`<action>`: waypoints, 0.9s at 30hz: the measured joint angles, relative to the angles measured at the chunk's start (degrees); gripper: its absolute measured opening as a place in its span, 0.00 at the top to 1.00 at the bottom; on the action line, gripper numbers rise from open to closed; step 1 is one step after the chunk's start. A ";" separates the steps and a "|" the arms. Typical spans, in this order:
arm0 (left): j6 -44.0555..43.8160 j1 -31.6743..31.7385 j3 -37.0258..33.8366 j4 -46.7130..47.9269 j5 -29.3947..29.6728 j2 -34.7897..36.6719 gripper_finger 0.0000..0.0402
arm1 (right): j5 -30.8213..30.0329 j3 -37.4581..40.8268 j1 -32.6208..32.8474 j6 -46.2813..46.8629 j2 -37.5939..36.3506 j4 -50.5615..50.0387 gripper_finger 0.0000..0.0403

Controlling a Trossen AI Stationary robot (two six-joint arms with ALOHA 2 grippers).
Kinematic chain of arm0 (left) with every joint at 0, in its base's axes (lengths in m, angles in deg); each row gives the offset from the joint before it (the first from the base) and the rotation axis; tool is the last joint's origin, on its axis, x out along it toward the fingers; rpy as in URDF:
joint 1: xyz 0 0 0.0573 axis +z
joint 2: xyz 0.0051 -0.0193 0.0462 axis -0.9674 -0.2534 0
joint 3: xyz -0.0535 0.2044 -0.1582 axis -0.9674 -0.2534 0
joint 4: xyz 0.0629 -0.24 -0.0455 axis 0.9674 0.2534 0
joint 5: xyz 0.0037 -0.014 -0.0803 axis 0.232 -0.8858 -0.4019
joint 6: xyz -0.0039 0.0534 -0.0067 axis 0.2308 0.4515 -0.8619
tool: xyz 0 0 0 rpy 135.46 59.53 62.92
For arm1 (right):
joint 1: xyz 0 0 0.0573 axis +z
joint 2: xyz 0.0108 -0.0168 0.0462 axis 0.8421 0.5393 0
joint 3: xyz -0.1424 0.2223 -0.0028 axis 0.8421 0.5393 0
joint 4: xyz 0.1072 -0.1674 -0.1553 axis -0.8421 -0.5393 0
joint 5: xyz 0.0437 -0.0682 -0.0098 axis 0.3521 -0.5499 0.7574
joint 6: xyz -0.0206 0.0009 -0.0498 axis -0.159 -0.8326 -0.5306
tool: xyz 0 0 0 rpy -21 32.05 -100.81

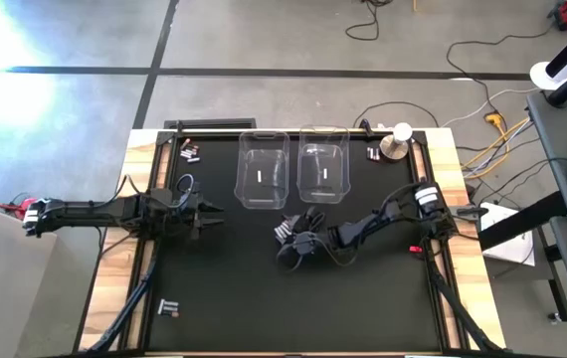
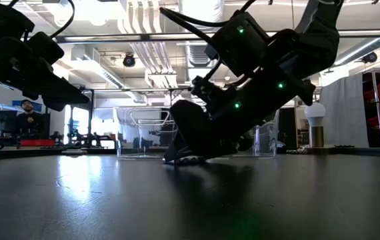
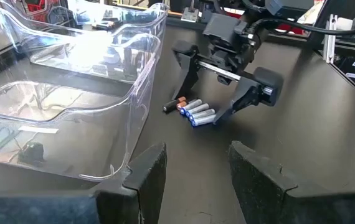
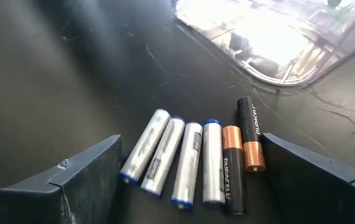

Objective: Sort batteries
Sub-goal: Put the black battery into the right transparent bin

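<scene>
Silver-and-blue cells beside black-and-copper ones, on a black mat.

Between the wide-spread dark grey fingers of the right gripper (image 4: 187, 171) lie four silver batteries (image 4: 179, 155) with blue end caps and two black batteries (image 4: 242, 149) with copper-orange ends and pale lettering. The mat (image 4: 53, 81) beneath is matte black; the bin (image 4: 271, 37) beyond the fingertips is clear. The left gripper (image 3: 193, 171) is dark grey too.

Matte black throughout, blocky links and angular housings. Loose black cables looped beside each arm. White collar with a red mark near the right arm's (image 1: 425, 204) base. Small green lights dotted over its dark casing. Flat, wedge-shaped black fingers (image 3: 147, 174) on the left claw (image 3: 193, 177), edges slightly scuffed.
</scene>
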 joint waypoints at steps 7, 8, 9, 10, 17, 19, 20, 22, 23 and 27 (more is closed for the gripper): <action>-0.02 -0.01 0.00 0.01 0.00 0.00 0.61 | 0.18 0.00 1.59 0.31 0.00 0.00 0.09; 0.00 0.00 0.00 0.00 0.00 0.00 0.61 | 0.20 0.00 1.80 0.32 0.00 0.00 0.09; 0.00 0.00 0.00 0.02 0.00 0.00 0.61 | 0.19 -0.01 1.98 0.39 0.00 -0.03 0.09; 0.00 -0.02 0.00 0.00 -0.02 0.00 0.61 | 0.05 -0.10 2.18 0.67 0.00 -0.10 0.09; 0.00 -0.02 0.00 0.02 0.00 0.00 0.61 | -1.34 -2.42 2.50 0.14 0.80 -0.90 0.09; 0.00 0.00 0.00 0.00 0.00 0.00 0.61 | -1.17 -3.96 2.63 -1.09 1.87 -0.52 0.09; 0.00 -0.02 0.00 0.00 0.00 0.00 0.61 | -1.54 -4.62 2.75 -1.45 2.53 -0.77 0.09; -0.01 0.00 0.00 -0.09 -0.02 -0.02 0.61 | -2.23 -6.40 3.05 -1.47 3.92 -0.82 0.09; 0.00 -0.01 0.00 -0.12 0.00 -0.03 0.61 | -2.50 -7.34 3.18 -1.34 4.77 -0.72 0.09; -0.02 -0.02 0.00 -0.39 0.00 -0.15 0.61 | -3.46 -11.65 3.91 -1.29 7.40 -2.24 0.09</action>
